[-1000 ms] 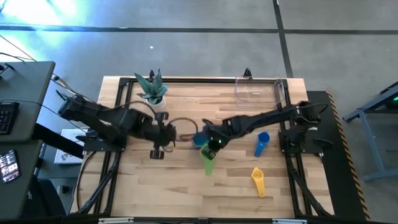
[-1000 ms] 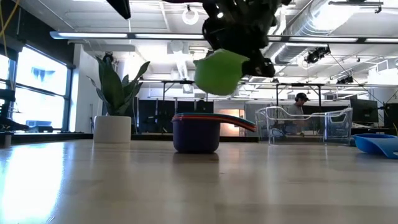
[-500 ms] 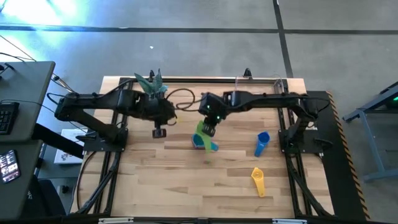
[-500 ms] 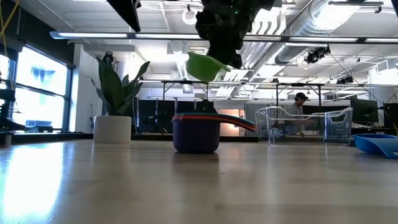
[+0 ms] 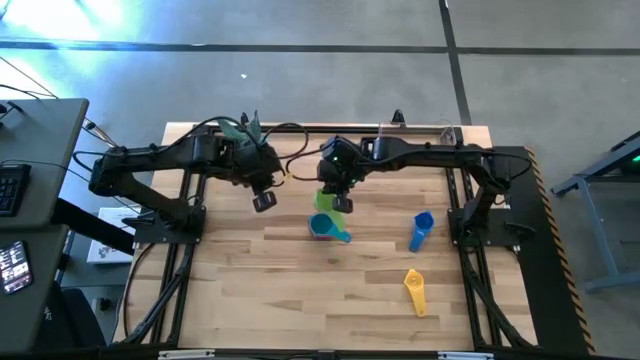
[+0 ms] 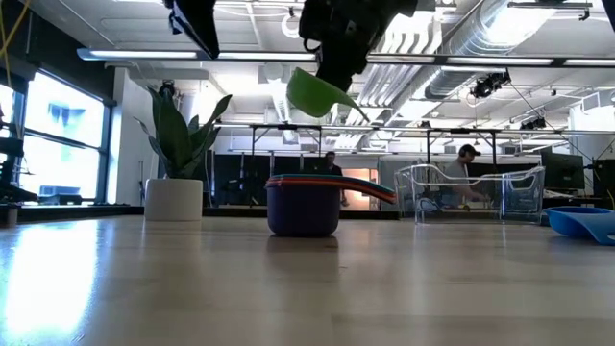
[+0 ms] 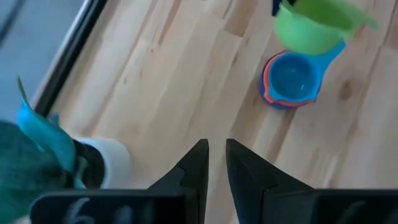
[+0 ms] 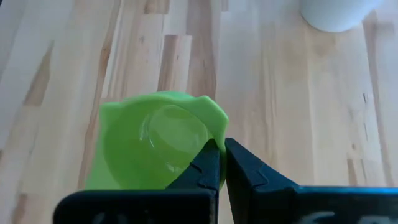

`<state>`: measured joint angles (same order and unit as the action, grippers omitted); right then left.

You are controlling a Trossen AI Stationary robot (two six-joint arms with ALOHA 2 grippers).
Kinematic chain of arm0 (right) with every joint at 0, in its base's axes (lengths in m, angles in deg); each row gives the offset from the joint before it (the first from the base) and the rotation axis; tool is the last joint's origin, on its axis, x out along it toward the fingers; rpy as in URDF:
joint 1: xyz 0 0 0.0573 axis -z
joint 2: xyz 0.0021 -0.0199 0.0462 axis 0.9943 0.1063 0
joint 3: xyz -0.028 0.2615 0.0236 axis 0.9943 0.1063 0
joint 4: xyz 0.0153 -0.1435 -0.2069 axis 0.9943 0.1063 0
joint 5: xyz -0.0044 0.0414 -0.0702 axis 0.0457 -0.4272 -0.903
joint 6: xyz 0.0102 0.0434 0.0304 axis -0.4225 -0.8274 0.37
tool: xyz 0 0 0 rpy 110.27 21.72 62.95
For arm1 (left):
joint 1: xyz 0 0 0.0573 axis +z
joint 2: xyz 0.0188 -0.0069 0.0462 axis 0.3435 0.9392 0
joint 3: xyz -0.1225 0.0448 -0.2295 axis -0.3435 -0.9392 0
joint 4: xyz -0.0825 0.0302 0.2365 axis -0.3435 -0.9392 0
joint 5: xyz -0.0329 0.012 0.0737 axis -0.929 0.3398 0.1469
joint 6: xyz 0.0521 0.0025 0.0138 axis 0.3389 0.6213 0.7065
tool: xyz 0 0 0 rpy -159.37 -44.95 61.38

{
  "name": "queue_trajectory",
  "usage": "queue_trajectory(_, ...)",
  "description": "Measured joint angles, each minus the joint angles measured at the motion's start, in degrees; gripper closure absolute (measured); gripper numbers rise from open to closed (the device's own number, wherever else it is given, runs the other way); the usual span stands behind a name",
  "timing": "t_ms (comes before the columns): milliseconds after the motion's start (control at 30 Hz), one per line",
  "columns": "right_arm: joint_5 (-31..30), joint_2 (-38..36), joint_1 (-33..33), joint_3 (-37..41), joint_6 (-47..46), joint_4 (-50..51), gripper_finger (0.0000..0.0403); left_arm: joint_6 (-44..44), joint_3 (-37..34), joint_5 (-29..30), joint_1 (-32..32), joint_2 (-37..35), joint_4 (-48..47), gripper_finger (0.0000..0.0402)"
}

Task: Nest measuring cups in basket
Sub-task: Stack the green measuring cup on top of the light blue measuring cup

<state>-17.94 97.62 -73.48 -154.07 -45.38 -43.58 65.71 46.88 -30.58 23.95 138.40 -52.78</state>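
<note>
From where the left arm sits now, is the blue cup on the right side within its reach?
Probably not. The blue cup lies well across the table from the left gripper, with the right gripper and its green cup hanging between them.

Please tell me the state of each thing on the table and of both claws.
Green cup: held in the air, tilted.
Nested stack: on the table, teal cup uppermost.
Blue cup: loose on the table.
Yellow cup: loose on the table.
Basket: no cups visible inside.
Right claw: shut on green cup.
Left claw: slightly parted, holding nothing.

Your right tool (image 5: 339, 199) hangs raised mid-table, fingers pinched tight. Your left tool (image 5: 264, 200) hovers beside it, fingers slightly parted, holding nothing.
</note>
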Motion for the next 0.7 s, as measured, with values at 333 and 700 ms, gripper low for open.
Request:
queue_trajectory(333, -0.1, 5.2, -1.57, -0.01, 2.83, 0.48, 0.0402, -16.78, 0.0, -4.56, -0.31, 0.02, 0.0, 0.0355)
queue_trajectory(700, 1.26, 6.57, -2.31, -0.01, 6.1, 0.29, 0.0402, -18.66, 0.0, -4.21, -0.31, 0.02, 0.11, 0.0355)
